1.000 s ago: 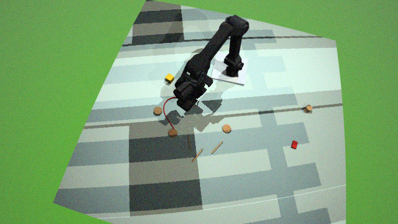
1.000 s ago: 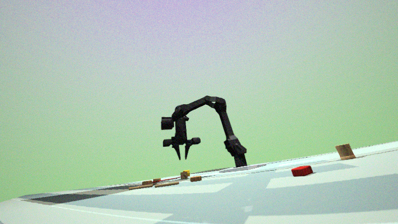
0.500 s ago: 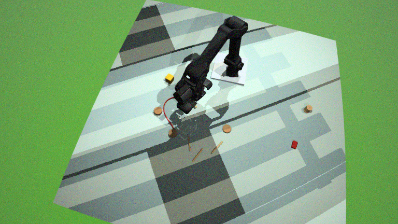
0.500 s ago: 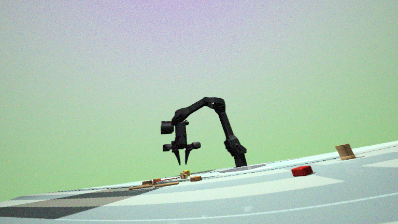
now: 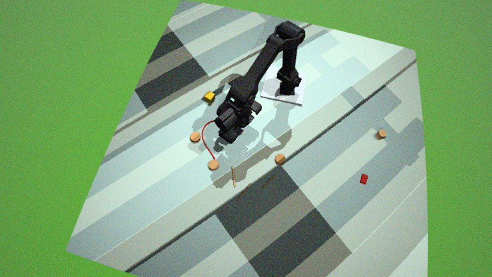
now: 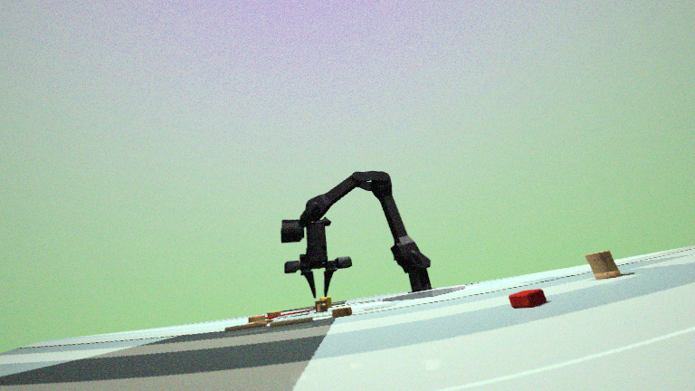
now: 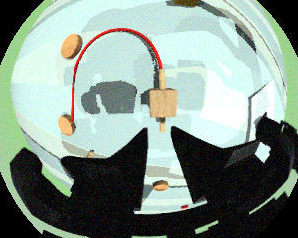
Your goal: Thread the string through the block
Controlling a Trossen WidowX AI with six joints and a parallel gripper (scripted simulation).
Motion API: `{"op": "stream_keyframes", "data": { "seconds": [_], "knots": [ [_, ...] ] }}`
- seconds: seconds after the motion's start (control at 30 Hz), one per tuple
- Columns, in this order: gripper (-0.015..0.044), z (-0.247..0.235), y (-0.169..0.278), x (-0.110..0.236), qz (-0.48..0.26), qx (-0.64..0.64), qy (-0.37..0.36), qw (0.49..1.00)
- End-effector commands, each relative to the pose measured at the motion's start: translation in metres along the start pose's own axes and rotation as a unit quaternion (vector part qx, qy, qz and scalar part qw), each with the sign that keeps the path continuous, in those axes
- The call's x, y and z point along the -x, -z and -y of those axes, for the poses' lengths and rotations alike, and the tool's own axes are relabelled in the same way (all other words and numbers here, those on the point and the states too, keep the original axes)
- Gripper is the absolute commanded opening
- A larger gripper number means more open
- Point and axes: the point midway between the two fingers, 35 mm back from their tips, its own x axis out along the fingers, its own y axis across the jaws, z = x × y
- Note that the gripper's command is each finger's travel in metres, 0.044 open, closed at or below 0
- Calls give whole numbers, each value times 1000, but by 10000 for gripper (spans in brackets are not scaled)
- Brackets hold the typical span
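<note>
The wooden block stands on the table, mostly hidden under the arm in the top view. The wooden stick runs through its hole: the string-side part shows on the far side and a short tip pokes out on the near side, toward my fingers. The red string arcs from the stick to the round button and is outside the block. My gripper is partly open and empty, pointing down just above the block and the poking tip.
A loose round piece lies near the string. Loose sticks and another disc lie toward the front. A yellow cube is behind; a red block and a wooden cylinder are far right.
</note>
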Motion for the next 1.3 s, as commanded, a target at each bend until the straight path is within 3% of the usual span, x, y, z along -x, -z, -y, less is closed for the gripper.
{"op": "stream_keyframes", "data": {
  "seconds": [0.0,0.83,1.0,1.27],
  "knots": [
    [123,4,1,-12,-2,2,8,1000],
    [123,6,1,-27,-2,2,8,1000],
    [0,5,1,-25,0,-1,6,1000],
    [0,5,1,-25,2,-1,6,1000]
  ]
}}
